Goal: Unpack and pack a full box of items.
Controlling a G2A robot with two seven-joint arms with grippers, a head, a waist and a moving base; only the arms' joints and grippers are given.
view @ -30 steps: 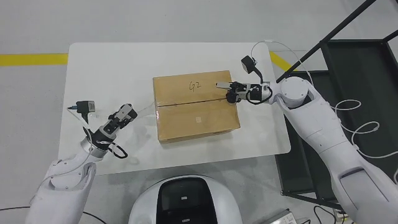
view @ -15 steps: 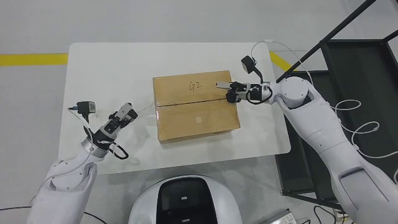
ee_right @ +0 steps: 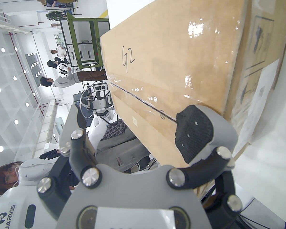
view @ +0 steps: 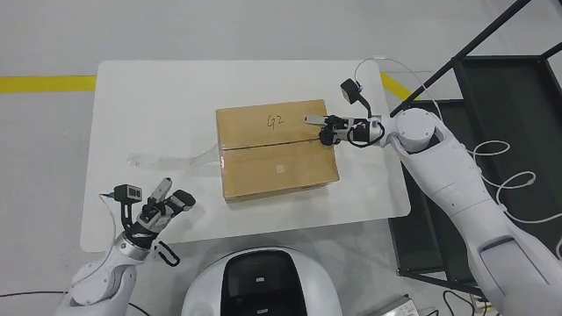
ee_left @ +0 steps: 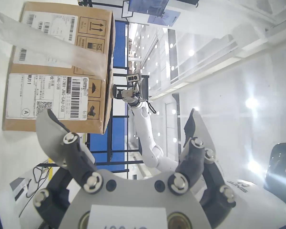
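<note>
One box [view: 277, 154]. One strip of clear tape [view: 167, 160]. One table [view: 158, 96] under both. Two grippers: left gripper [view: 174, 191] and right gripper [view: 318, 129]. One dark rack [view: 492, 96] beside table. One yellow line [view: 44, 83] across floor. One handwritten mark [view: 276, 121] on box top.

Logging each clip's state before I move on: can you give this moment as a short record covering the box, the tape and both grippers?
Box: brown cardboard box, flaps shut, mid-way across the white table
Tape: clear plastic tape strip, running from the box's top edge out across the table
Left gripper: open, empty, over the table's robot-side corner, apart from the tape
Right gripper: open, at the end of the box's top seam, one pad on the lid
Unpacking: begun; contents hidden
</note>
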